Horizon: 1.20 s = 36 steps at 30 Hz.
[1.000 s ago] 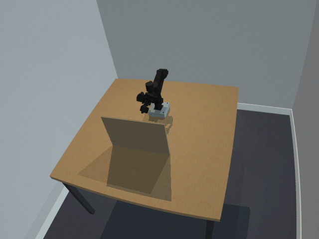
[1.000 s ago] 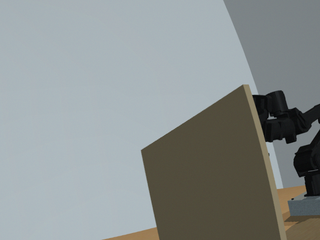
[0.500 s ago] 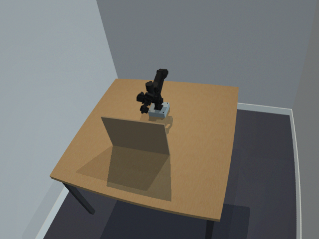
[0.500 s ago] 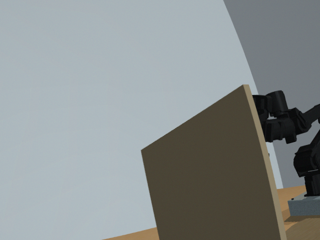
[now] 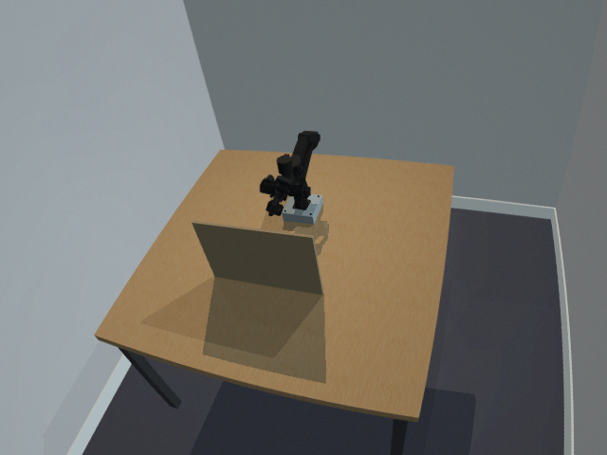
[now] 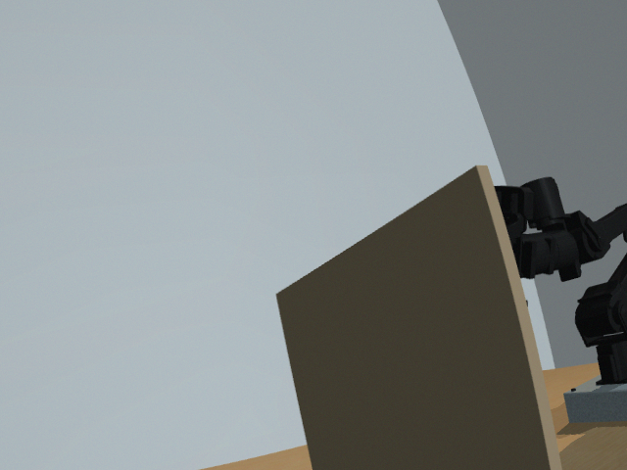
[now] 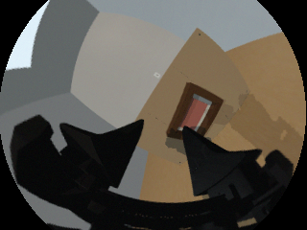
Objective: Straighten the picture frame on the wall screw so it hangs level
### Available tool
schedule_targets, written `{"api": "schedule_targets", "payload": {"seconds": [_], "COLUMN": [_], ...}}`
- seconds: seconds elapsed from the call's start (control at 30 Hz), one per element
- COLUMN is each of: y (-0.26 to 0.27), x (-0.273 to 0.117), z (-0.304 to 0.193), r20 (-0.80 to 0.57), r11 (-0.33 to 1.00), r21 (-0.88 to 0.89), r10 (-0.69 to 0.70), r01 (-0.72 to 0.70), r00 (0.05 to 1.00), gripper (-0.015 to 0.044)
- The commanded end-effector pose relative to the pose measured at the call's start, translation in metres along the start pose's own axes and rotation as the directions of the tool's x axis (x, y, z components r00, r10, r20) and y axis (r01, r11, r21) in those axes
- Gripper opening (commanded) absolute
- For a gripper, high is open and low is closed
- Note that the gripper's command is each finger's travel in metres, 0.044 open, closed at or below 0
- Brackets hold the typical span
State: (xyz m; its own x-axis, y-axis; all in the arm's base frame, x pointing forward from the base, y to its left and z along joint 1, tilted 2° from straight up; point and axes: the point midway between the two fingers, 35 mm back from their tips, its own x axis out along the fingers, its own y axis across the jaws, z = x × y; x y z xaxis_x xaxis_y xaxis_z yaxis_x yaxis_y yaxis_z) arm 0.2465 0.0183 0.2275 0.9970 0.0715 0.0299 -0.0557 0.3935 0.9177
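The picture frame (image 7: 183,107), dark brown around a red picture with a pale edge, hangs on the upright tan board (image 5: 259,254) (image 6: 405,328) (image 7: 211,59). In the rolled wrist view its long sides are not parallel to the board's top edge; its end toward the top of that view, the right end as faced, looks higher. Distortion makes the amount unclear. My gripper (image 7: 164,126) is open and empty, short of the frame; one fingertip overlaps the frame's lower corner in the view. The screw and notched strip are hidden. The top and exterior views see only the board's back.
The board stands on the wooden table (image 5: 382,274) (image 6: 253,460) (image 7: 269,62). The arm's pale base block (image 5: 298,215) (image 6: 600,406) is on the board's picture side. Shadows fall around the frame and on the table. Room walls surround the table.
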Motion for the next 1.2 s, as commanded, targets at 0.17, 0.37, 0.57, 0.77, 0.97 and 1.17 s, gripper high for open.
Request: {"api": "schedule_targets", "payload": {"seconds": [0.17,0.37,0.57,0.77,0.97,1.17], "y": [0.0,-0.016,-0.053,-0.053,-0.053,-0.053], "x": [0.0,-0.001,-0.007,-0.007,-0.007,-0.007], "z": [0.001,-0.004,-0.013,-0.013,-0.013,-0.013], "r20": [0.005,-0.001,-0.002,-0.002,-0.002,-0.002], "r11": [1.0,0.999,0.989,0.989,0.989,0.989], "r21": [-0.005,0.041,0.144,0.144,0.144,0.144], "r10": [-0.002,-0.005,-0.016,-0.016,-0.016,-0.016], "r01": [0.002,0.005,0.016,0.016,0.016,0.016], "r00": [1.0,1.0,1.0,1.0,1.0,1.0], "gripper": [0.026,0.026,0.026,0.026,0.026,0.026]}}
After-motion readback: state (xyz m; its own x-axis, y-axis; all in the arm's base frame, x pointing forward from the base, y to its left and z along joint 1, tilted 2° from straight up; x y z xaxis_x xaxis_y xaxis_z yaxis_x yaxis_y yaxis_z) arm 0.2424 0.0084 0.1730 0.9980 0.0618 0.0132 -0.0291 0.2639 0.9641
